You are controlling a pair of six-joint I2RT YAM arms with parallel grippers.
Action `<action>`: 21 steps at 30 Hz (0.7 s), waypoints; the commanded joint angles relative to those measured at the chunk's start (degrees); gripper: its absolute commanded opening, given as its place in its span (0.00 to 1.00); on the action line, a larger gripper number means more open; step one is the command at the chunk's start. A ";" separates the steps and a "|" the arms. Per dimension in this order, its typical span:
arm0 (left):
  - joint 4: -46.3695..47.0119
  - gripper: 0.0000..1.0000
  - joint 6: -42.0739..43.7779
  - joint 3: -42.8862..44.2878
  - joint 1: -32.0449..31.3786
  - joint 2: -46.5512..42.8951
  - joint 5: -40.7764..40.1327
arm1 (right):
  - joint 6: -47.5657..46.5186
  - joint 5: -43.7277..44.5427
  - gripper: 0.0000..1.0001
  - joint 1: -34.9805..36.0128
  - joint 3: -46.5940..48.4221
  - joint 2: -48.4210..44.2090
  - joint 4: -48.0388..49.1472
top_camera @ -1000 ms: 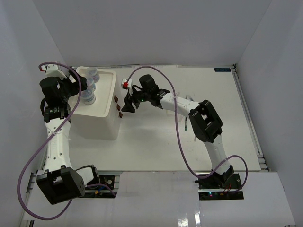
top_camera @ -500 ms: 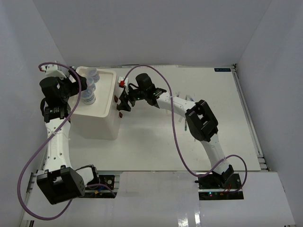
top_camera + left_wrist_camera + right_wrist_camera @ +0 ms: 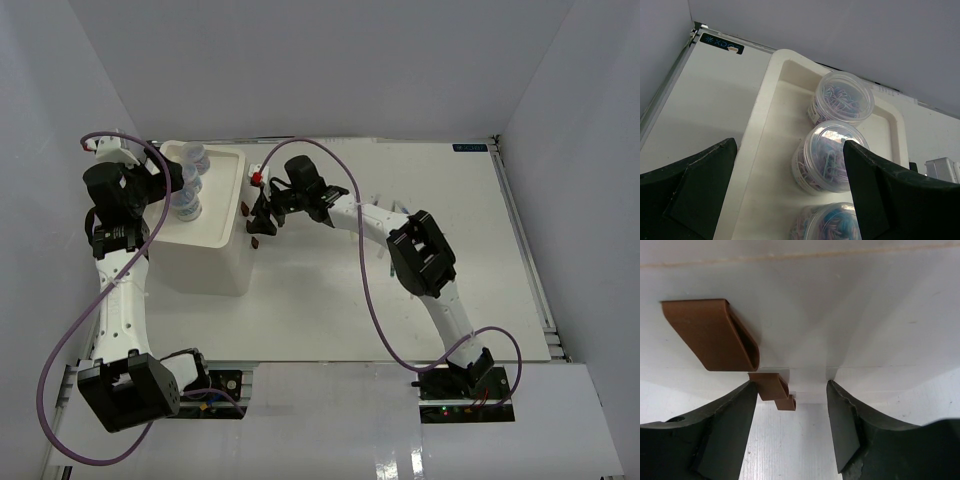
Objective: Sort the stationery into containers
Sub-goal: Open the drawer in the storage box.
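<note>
- Right jaws released, spread either side of the drawer knobs on the right face of the white box unit (image 3: 215, 262), left of centre in the top view. Nothing gripped; drawers look shut.
- Right wrist view: large brown knob (image 3: 715, 337) sits upper left, outside the gap. Only the two lower knobs lie between the fingers, one of them hard against the left one. Closing here risks catching the wrong knob or just a corner.
- Knobs are slanted tabs, so a shallow bite would likely slip off on the pull.
- Box looks unclamped on the bench (image 3: 450, 250), so a pull may drag the whole unit instead of opening a drawer.
- Left jaws released, hanging over the top tray (image 3: 765, 100) at upper left. Three clear jars (image 3: 844, 97) stand in a row inside it. If the box jerks, they could topple or knock the left fingers.
</note>
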 commanded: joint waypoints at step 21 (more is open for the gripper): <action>0.37 0.98 -1.11 -0.16 0.24 -1.73 2.81 | -2.72 -2.35 0.08 -2.44 -11.06 -11.50 2.27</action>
